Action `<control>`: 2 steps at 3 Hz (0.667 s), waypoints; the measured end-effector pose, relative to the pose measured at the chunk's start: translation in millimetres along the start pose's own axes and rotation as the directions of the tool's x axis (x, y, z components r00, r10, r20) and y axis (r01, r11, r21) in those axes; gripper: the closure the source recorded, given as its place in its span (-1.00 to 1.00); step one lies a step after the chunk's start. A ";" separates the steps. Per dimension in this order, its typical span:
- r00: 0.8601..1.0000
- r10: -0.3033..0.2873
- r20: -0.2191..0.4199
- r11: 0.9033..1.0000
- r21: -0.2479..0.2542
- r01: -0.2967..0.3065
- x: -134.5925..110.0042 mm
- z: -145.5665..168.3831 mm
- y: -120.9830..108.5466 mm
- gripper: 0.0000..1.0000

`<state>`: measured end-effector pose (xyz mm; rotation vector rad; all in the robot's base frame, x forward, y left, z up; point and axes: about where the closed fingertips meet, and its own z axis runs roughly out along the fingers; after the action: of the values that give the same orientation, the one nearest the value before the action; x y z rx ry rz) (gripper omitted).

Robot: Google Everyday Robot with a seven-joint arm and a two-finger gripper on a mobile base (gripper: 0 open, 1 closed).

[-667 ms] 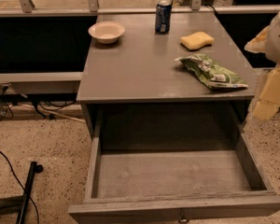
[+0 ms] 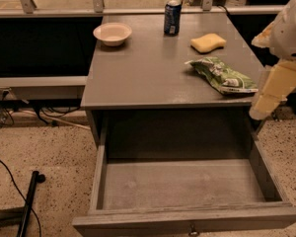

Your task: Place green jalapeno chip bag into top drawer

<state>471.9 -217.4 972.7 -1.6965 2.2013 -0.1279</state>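
Observation:
The green jalapeno chip bag [image 2: 222,75] lies flat on the grey cabinet top [image 2: 148,68], near its front right corner. The top drawer [image 2: 187,184] below is pulled fully open and holds nothing; its small knob shows at the bottom edge. My gripper [image 2: 260,107] hangs at the right edge of the camera view, pointing down and left, just right of the bag and over the drawer's right side. It holds nothing that I can see.
A yellow sponge [image 2: 208,42], a blue can [image 2: 172,18] and a pale bowl [image 2: 112,33] stand further back on the cabinet top. A rail with posts runs behind. Cables and a black stand [image 2: 29,201] lie on the speckled floor at left.
My gripper has shifted slightly left, closer to the bag. The bag, the drawer and the other objects have not moved.

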 end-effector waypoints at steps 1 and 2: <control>0.998 0.044 0.038 0.998 0.044 -0.046 -2.5 36.4 -55.7 -1.00; 0.993 0.088 0.074 0.995 0.049 -0.092 -6.0 85.2 -95.5 -1.00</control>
<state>589.2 -225.8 921.8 -1.5469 2.1972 -0.0991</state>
